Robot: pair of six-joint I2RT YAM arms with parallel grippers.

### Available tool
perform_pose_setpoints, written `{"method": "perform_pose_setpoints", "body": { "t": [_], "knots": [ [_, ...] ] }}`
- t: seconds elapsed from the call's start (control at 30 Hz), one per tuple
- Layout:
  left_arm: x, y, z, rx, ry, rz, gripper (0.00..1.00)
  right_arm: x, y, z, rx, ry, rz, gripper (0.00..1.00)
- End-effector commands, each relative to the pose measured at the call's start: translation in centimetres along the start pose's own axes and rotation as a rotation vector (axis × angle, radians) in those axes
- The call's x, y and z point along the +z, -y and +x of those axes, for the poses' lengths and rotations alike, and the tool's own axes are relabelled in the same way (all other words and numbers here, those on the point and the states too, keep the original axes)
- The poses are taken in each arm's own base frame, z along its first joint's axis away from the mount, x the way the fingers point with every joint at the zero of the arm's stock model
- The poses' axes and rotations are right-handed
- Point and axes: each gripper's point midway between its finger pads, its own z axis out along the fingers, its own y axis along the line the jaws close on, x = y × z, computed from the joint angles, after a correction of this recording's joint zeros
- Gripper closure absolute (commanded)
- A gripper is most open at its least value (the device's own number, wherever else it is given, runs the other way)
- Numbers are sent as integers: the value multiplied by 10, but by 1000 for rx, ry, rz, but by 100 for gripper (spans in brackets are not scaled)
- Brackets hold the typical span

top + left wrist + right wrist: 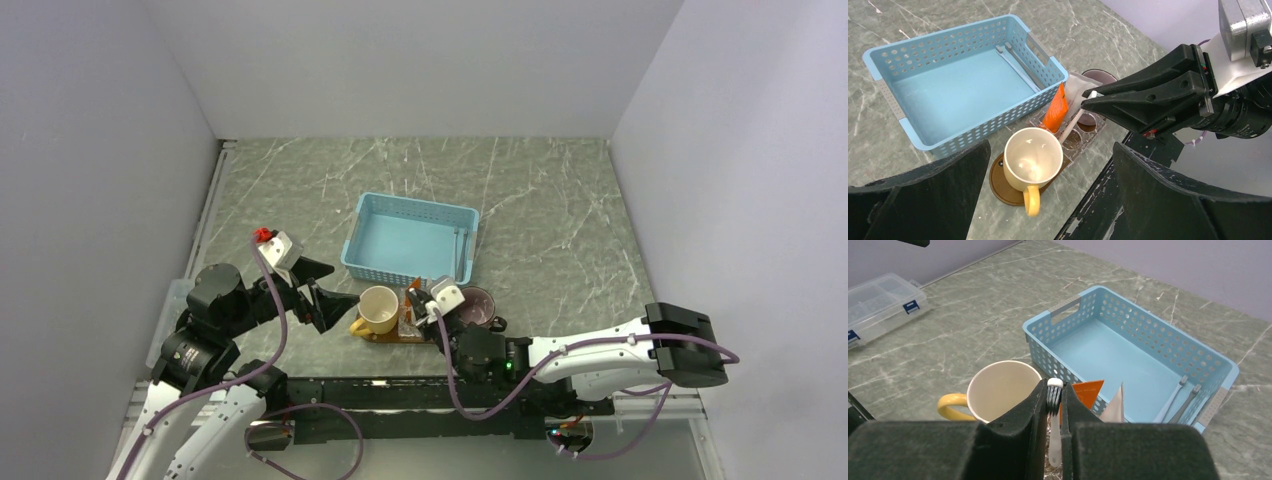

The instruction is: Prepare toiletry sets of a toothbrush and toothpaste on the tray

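The grey marble counter (pixel 560 200) carries a blue basket (pixel 405 235) at its middle. In the top view the brown oval tray (pixel 385 337) lies just at the basket's 6 o'clock, close to the arm bases.

The left end effector (pixel 325 287) hangs at 9 o'clock of the tray. Its fingers are spread wide apart and hold nothing. The right end effector (pixel 1054 395) comes in from the tray's 4 o'clock, its fingers pressed together on a white toothbrush (pixel 1054 425). The brush's bristled head pokes out just past the fingertips, and its handle slants down toward the middle of the tray.

A clear lidded organiser box (pixel 878 302) sits well apart, at 9 o'clock on the counter. A yellow mug (pixel 1006 155) stands upright on the tray's 9 o'clock end. A dark purple mug (pixel 480 305) stands at the 3 o'clock end.

Between the mugs an orange tube (pixel 1055 107) and a white tube (pixel 1079 90) stand tilted on the tray, just beside the basket's near wall. I cannot tell whether they touch it.

Two thin pale toothbrushes (pixel 1018 67) lie side by side inside the basket, along its 3 o'clock wall.
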Motion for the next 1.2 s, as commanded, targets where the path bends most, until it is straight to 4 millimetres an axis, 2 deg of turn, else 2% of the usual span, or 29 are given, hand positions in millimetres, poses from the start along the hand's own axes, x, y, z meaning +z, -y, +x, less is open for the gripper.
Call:
{"method": "perform_pose_setpoints", "body": {
  "t": [0.0, 0.4, 0.7, 1.0, 1.17],
  "knots": [
    [-1, 3, -2, 12, 14, 14, 1, 4, -7, -19, -6, 43, -19, 100],
    [-1, 3, -2, 13, 13, 14, 1, 6, -15, -5, -34, 31, -40, 100],
    [-1, 2, -2, 11, 11, 13, 1, 6, -14, -14, 2, 72, -39, 100],
    [-1, 3, -2, 12, 12, 14, 0, 5, -15, -6, -18, 47, -45, 100],
    [-1, 3, -2, 13, 12, 14, 1, 3, -15, 0, -22, 31, -47, 97]
  ]
}}
